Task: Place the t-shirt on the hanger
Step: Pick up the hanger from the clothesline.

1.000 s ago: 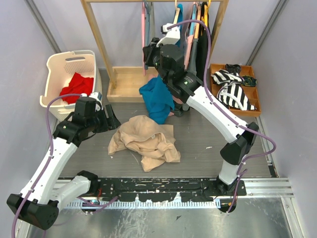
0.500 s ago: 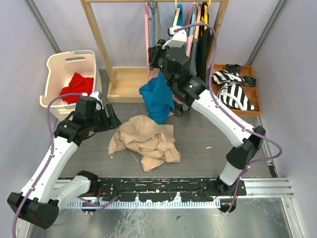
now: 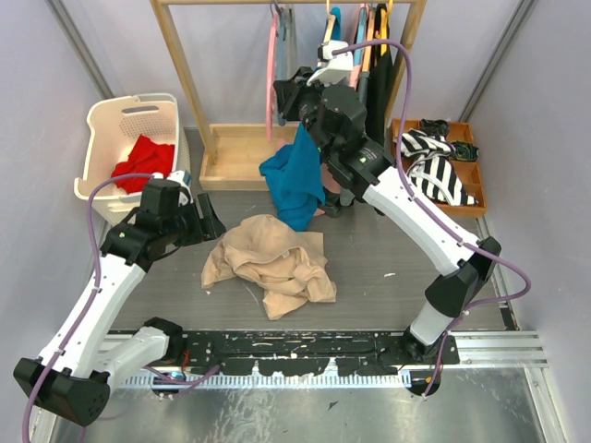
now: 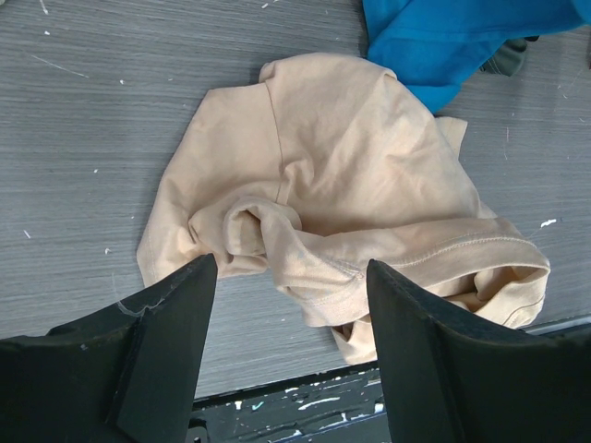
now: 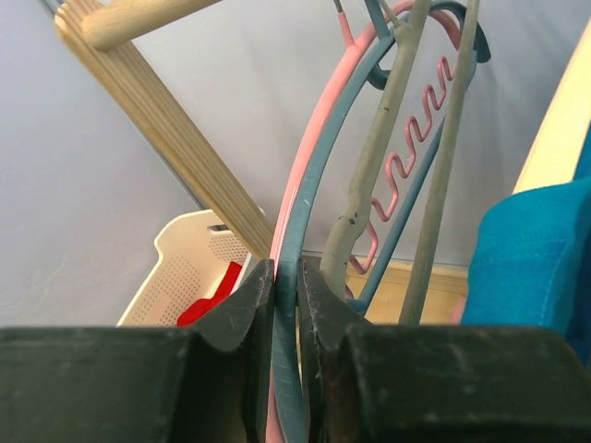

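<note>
A grey wood-grain table [image 3: 388, 249] fills the floor of the cell. A pale wooden clothes rack [image 3: 185, 78] stands across its far end with several hangers and dark garments on the rail.

To the far left sits a white perforated plastic laundry basket [image 3: 138, 118] with a crumpled red cloth [image 3: 143, 159] inside. The plain beige t-shirt [image 3: 272, 263] lies bunched on the table, roughly in the middle and nearer the arms. A teal-blue garment [image 3: 294, 185] droops just beyond it, and their edges meet. Off to the right, a small orange-brown wooden tray [image 3: 400, 126] holds a black-and-white striped cloth [image 3: 434, 175].

The right arm reaches up to the rack. From its wrist camera, the right gripper [image 5: 286, 277] is pinched almost closed on the rim of a blue-grey plastic hanger [image 5: 288, 245], with a pink hanger [image 3: 271, 69] pressed right alongside. A thin pale grey plastic hanger [image 5: 369, 185] hangs just to the right of those fingers. I can't tell whether it touches them.

The left gripper [image 4: 291, 268] hangs just left of the t-shirt, its fingers spread wide and holding nothing. The shirt shows between them from the wrist camera.
</note>
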`<state>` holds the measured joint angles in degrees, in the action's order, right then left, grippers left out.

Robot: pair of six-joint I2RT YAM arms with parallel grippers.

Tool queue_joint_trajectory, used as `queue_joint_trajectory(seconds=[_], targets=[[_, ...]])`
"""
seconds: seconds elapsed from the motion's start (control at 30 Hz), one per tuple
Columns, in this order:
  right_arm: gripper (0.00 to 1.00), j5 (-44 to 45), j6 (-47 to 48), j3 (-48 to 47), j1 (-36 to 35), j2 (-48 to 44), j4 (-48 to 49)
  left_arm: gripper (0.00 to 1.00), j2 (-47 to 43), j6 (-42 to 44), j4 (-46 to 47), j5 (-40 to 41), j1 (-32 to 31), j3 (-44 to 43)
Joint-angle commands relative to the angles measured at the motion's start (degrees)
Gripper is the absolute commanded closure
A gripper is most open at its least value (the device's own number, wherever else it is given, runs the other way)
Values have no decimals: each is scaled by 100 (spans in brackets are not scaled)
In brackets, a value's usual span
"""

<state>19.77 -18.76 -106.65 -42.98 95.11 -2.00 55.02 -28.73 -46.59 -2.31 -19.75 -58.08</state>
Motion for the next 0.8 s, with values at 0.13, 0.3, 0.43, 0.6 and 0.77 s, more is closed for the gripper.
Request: queue_joint_trajectory(seconds=[0.13, 0.3, 0.43, 0.6, 0.77], targets=[[99, -502, 180, -46, 14, -509, 609, 28, -11, -1, 107, -55, 20, -172], [99, -626, 221, -101, 14, -564, 718, 28, -27, -9, 91, -53, 26, -207], [99, -657, 241, -230, 10, -494, 689, 28, -23, -10, 73, -52, 25, -227], [99, -632, 230, -353, 16, -287, 606, 29, -24, -1, 43, -42, 23, -268], [99, -835, 148, -506, 51, 8, 484, 29, -35, 23, -15, -5, 23, -322]])
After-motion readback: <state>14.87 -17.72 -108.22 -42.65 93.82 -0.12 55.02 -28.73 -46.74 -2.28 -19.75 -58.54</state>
